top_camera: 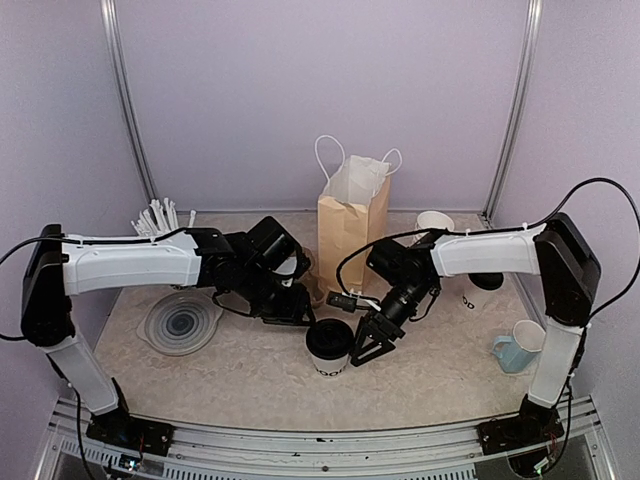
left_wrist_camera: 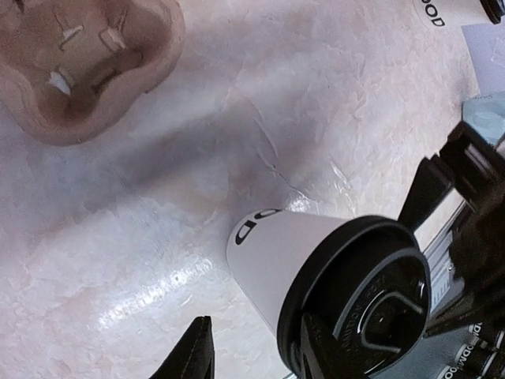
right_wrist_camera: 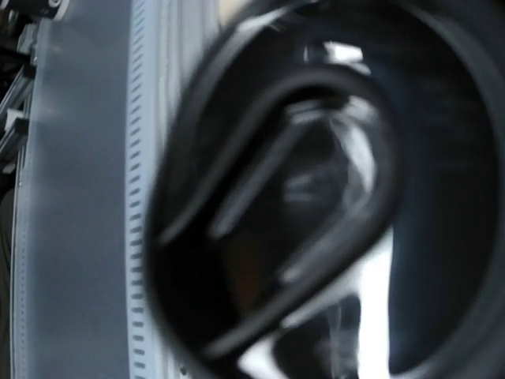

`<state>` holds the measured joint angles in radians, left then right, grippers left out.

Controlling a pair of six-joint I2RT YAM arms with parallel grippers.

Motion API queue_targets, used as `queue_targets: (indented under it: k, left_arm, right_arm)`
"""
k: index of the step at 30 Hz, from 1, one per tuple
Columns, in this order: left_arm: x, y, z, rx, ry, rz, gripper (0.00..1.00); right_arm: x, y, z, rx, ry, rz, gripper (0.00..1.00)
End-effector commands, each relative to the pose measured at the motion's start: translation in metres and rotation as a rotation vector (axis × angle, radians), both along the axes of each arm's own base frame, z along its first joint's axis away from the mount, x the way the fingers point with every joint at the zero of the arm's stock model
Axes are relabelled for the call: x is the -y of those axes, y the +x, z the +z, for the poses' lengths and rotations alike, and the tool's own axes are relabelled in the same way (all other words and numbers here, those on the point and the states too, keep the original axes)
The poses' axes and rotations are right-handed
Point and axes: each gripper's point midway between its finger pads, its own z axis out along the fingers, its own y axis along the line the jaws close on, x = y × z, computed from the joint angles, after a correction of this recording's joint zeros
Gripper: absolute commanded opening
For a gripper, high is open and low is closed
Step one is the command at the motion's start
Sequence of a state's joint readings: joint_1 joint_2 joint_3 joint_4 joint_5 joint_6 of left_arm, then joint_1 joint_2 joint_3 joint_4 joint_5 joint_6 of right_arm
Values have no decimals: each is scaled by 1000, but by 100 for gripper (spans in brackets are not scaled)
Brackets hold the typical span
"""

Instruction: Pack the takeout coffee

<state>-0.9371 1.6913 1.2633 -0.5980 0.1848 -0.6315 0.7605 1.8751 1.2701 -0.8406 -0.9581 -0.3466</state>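
Note:
One takeout coffee cup (top_camera: 328,350), white with a black lid, stands at the front middle of the table. In the left wrist view this cup (left_wrist_camera: 288,260) fills the lower right. My left gripper (top_camera: 300,312) hovers just behind and left of it, open (left_wrist_camera: 260,359), with one fingertip (left_wrist_camera: 197,354) over bare table and the other in front of the lid. My right gripper (top_camera: 368,345) is spread open close against the cup's right side; its wrist view shows mostly the blurred black lid (right_wrist_camera: 276,213). A second takeout coffee cup (top_camera: 485,288) stands behind the right forearm, also seen in the left wrist view (left_wrist_camera: 450,9).
A brown paper bag (top_camera: 350,225) with white handles stands open at the back centre. A pulp cup carrier (left_wrist_camera: 79,63) lies near the left gripper. Also around: lidless white cups (top_camera: 435,222), a light blue mug (top_camera: 520,345), a clear round lid (top_camera: 182,322), white sticks (top_camera: 160,218).

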Motion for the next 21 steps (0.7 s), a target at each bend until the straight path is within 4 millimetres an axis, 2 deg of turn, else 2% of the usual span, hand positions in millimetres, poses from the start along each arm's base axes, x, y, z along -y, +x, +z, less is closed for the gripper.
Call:
queue_targets:
  k: [1, 7, 11, 16, 18, 21]
  left_arm:
    - [4, 16, 23, 101, -8, 8, 38]
    - [-10, 15, 38, 122, -16, 70, 46]
    - [-13, -5, 37, 60, -91, 64, 51]
    - [-12, -30, 28, -13, -168, 31, 53]
    - [-10, -34, 26, -8, -162, 15, 52]
    - [-9, -28, 23, 18, -151, 22, 52]
  right_arm:
    - [-5, -15, 16, 41, 60, 67, 62]
    - [13, -13, 8, 129, -24, 53, 63]
    - [22, 10, 13, 171, -41, -25, 59]
    - [18, 43, 20, 176, -31, -110, 55]
    - [13, 46, 20, 152, -22, -106, 57]
    - [6, 49, 19, 126, -5, -97, 60]
